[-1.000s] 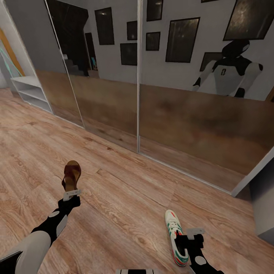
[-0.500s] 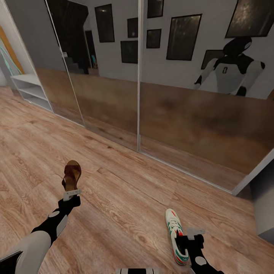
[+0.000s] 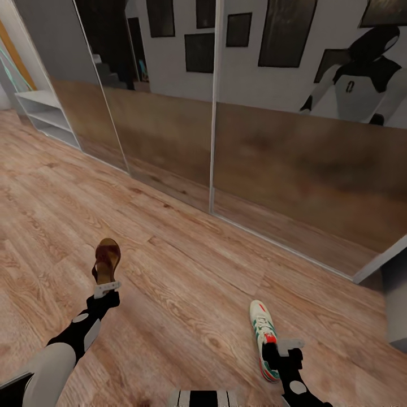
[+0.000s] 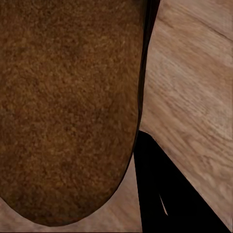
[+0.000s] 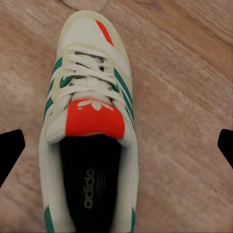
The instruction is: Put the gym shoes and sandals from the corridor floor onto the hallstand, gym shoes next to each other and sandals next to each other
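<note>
My left gripper (image 3: pixel 106 289) is shut on the heel end of a dark brown sandal (image 3: pixel 106 259) and holds it above the wood-plank corridor floor (image 3: pixel 186 271). In the left wrist view the sandal's tan footbed (image 4: pixel 68 107) is close up beside one black finger (image 4: pixel 165 194). A cream-white gym shoe (image 3: pixel 263 333) with green stripes lies on the floor, toe pointing away. My right gripper (image 3: pixel 282 346) hovers open over its heel. In the right wrist view the shoe (image 5: pixel 90 97) lies between the widely parted fingertips (image 5: pixel 9 150). The light-grey hallstand (image 3: pixel 44 116) stands far off at the left.
Mirrored sliding doors (image 3: pixel 254 158) run along the far side of the floor and reflect the robot (image 3: pixel 362 79) and dark picture frames. A grey cabinet corner (image 3: pixel 398 299) juts in at the right. Bare floor stretches between my arms and the hallstand.
The whole view has shifted, so the camera moved: floor and mirror slid up the picture. The gym shoe slid with the floor, while the sandal stayed fixed in the left gripper.
</note>
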Controlling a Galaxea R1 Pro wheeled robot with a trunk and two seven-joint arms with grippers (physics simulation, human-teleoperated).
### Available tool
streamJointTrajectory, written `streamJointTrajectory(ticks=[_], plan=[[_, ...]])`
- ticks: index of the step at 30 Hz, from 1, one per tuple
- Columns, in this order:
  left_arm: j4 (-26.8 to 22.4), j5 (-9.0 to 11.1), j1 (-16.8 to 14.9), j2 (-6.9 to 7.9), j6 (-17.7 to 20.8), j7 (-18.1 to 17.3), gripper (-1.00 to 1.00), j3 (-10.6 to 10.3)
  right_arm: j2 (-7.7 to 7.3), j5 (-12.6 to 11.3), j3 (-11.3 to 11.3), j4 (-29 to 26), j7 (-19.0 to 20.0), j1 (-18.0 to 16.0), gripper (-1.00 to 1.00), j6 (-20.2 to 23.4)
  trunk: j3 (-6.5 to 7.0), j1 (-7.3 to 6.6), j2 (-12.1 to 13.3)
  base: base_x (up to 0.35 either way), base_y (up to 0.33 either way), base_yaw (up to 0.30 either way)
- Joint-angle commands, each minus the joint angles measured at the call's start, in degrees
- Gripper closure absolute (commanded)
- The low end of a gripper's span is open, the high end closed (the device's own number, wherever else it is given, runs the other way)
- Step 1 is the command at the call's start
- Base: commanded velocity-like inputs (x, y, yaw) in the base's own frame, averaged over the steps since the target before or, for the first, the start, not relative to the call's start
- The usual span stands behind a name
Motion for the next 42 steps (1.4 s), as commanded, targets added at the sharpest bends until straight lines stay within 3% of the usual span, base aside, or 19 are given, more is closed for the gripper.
streamJointTrajectory(ticks=[1,4,15,42], plan=[[0.03,-0.74,-0.06,-0.02,-0.21,-0.32,1.00,0.52,-0.04,0.15,0.47,0.03,-0.53,-0.03,-1.00,-0.01,-0.35,0.01,-0.03,0.000,0.000,0.107],[0.03,-0.74,-0.07,-0.02,-0.21,-0.32,1.00,0.52,-0.04,0.15,0.47,0.03,-0.53,-0.03,-1.00,-0.01,-1.26,0.09,-0.07,0.000,0.000,0.108],[0.03,-0.74,-0.07,-0.02,-0.30,-0.32,1.00,0.52,-0.11,0.11,0.39,-0.04,-0.53,-0.03,-1.00,-0.09,-1.75,0.11,-0.09,0.000,0.000,0.030],[0.03,-0.74,-0.07,0.04,-0.30,-0.32,1.00,0.52,-0.12,0.06,0.38,-0.06,-0.53,-0.03,-1.00,-0.09,-9.85,0.81,-0.45,0.000,0.000,0.000]])
